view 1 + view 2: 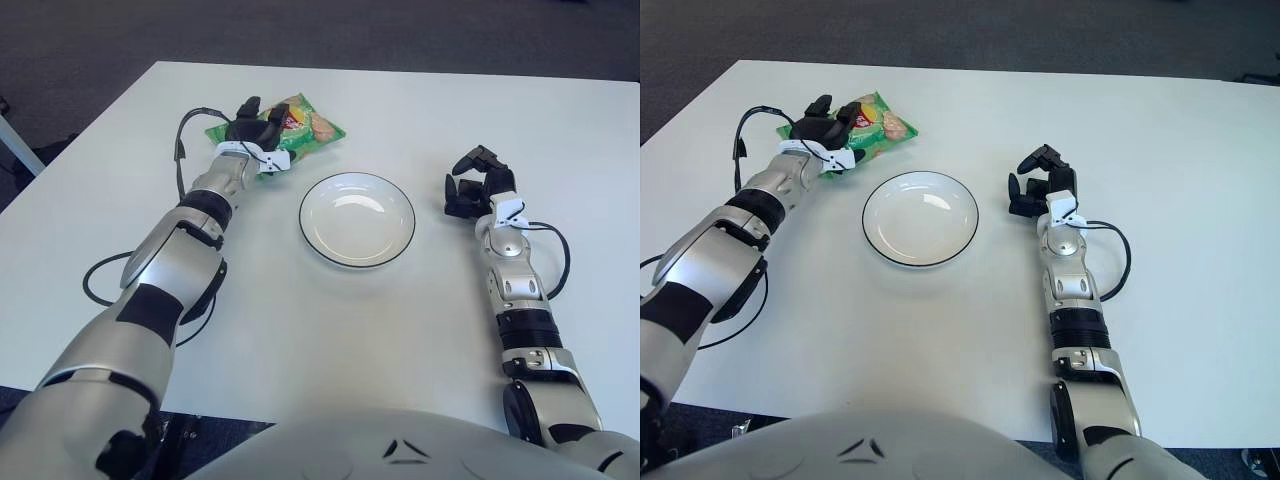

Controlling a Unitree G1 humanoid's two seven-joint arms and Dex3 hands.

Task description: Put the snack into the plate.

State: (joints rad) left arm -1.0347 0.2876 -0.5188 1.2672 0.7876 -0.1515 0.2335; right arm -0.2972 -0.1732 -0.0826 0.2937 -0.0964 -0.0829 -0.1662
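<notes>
grasping comes first, and we judge that to be the step in hand. starting at our left, the left hand [255, 127] lies over the near end of the snack bag [300, 125], its dark fingers [247, 106] draped on the green packet; whether they have truly closed on it we cannot tell, since the hand hides the contact. the bag sits at the far left of the table [300, 330], just beyond the plate [356, 218] and apart from its rim. to do this well, we would pinch the crinkled end firmly rather than press down on the puffed middle, as such a packet is likely slippery and soft. then we would lift it clear of the tabletop before swinging right and toward us, so it does not drag or catch the plate's rim, and let go only once it hangs over the white centre. the plate holds nothing yet, so the task looks barely begun. further right, the right hand [478, 184] shows just beside the plate on its right side, fingers curled with nothing in them, idle.

counting: one snack bag, one plate, two hands, one table.
</notes>
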